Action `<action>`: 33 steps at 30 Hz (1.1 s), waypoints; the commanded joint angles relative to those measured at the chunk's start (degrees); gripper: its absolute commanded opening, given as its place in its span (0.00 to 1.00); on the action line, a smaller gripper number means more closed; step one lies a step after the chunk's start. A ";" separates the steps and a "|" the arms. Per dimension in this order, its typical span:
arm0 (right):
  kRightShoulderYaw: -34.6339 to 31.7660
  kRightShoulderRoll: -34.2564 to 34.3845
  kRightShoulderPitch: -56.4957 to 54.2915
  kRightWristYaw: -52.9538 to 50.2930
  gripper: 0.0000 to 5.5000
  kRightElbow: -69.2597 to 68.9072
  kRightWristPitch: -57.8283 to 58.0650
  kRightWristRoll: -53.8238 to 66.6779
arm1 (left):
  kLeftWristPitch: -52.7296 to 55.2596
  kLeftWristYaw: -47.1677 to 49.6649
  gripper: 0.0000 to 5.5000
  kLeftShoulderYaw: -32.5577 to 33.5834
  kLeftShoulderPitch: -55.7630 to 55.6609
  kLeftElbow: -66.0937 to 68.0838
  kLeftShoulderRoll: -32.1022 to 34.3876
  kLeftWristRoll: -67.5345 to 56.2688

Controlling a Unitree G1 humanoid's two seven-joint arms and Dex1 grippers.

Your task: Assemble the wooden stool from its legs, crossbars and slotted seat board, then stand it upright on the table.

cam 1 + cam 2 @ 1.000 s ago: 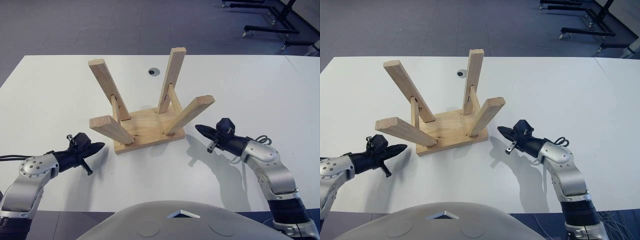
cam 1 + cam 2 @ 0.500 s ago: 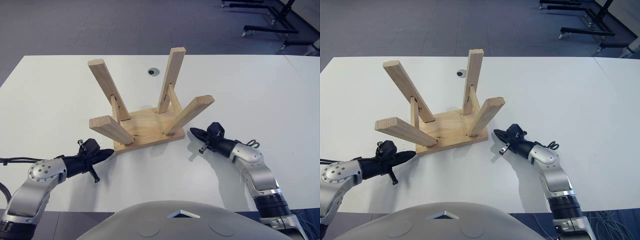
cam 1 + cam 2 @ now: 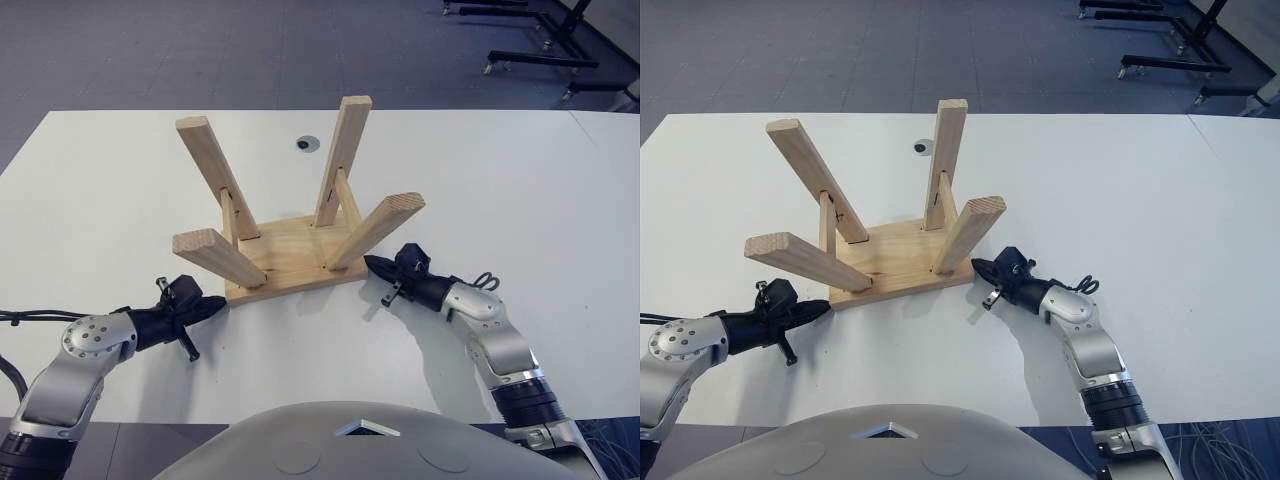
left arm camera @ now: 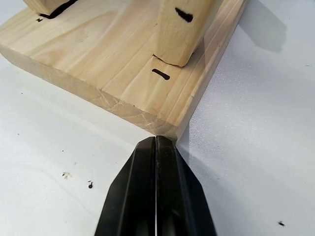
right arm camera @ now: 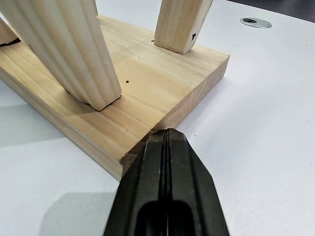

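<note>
We see a white table (image 3: 560, 180) carrying the stool (image 3: 333, 190) upside down, its seat board (image 3: 295, 250) flat on the top and its legs pointing up. One near corner of the board sits at the tip of the left gripper (image 4: 155, 141), whose jaws are closed, apparently touching. The other near corner sits at the right gripper (image 5: 166, 133). Well beyond the jaws, past the board, lies a small round fitting (image 3: 307, 143). Dark specks (image 4: 90, 185) dot the surface beside the left jaws.

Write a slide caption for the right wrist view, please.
Shut right gripper at a corner of the seat board, legs up, on the white table.
</note>
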 commanded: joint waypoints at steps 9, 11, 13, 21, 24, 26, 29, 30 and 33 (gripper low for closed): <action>2.76 -2.94 2.54 3.67 0.00 -7.29 4.14 0.74 | -2.49 -1.54 0.01 -2.81 -1.26 1.64 -0.41 0.00; 2.72 -3.49 2.53 3.65 0.00 -9.83 5.24 1.29 | -2.86 -3.78 0.01 -2.16 -1.29 -0.51 -0.29 -2.78; 2.43 -4.29 1.91 4.01 0.00 -11.76 6.37 1.91 | -1.78 -5.03 0.01 -0.85 -0.90 -3.51 -0.25 -5.75; -0.60 -6.69 2.69 3.64 0.00 -17.66 9.22 3.14 | 0.30 -6.78 0.01 1.63 -1.83 -5.55 0.43 -8.71; -1.37 -7.96 2.18 4.45 0.00 -18.92 10.07 3.30 | 0.63 -6.73 0.01 3.01 -1.49 -6.02 0.18 -9.48; -2.65 -8.87 1.50 5.12 0.00 -19.00 10.28 4.02 | 1.86 -6.88 0.01 4.27 -1.36 -6.82 -0.03 -11.59; -4.98 -10.37 0.71 5.89 0.00 -18.71 10.75 5.04 | 3.88 -7.27 0.01 5.98 -2.03 -7.73 0.18 -14.46; -5.25 -10.94 0.79 6.31 0.00 -18.64 10.68 5.03 | 4.45 -7.24 0.01 6.36 -2.38 -7.93 0.31 -15.14; -5.41 -11.94 0.65 7.27 0.00 -18.65 10.53 5.02 | 5.29 -7.17 0.01 7.04 -2.43 -8.41 0.57 -16.43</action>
